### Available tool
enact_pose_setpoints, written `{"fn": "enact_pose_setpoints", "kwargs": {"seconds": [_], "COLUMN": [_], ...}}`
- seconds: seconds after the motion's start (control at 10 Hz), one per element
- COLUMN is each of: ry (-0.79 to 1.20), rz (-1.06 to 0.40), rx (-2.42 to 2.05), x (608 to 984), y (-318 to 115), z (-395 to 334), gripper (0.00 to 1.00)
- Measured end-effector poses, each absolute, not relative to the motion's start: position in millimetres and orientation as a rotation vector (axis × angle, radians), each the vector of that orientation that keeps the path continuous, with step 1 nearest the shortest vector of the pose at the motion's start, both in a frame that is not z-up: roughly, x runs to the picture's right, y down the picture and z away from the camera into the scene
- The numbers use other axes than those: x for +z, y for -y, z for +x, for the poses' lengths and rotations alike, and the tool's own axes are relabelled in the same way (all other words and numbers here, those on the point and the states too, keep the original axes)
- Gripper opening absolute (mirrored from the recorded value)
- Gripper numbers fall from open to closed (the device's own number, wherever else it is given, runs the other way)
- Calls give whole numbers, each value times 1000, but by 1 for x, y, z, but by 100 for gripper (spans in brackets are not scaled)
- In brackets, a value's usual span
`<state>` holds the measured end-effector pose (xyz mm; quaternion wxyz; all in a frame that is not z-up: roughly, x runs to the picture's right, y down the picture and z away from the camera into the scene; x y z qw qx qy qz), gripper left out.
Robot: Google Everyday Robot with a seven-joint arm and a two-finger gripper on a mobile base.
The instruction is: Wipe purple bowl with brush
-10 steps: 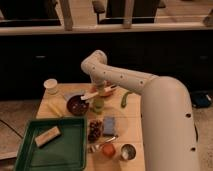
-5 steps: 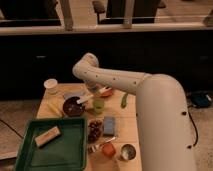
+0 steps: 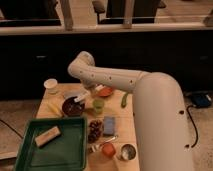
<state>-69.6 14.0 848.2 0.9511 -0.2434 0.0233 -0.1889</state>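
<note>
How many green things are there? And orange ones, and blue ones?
Green: 3 (tray, cup, long vegetable)
Orange: 2 (dish, small round thing)
Blue: 1 (flat packet)
Total: 6
The hand is to the right of the purple bowl.
</note>
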Motion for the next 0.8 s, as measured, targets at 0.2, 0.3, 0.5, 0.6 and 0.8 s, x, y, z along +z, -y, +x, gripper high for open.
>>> {"fn": "enact_pose_setpoints", "kwargs": {"seconds": [0.2,0.3,0.5,0.6,0.8], "ry": [-39,-28,-22,-19,-1], "rz": [-480,-471,-469,-469,-466], "rx": [-416,-445,-488,-514,-583], "x": [843,842,840,838,832], "y": [-10,-8,-9,-12,-23], "z": [-82,-96,-106,-112,-127], "gripper": [0,0,0,0,0]}}
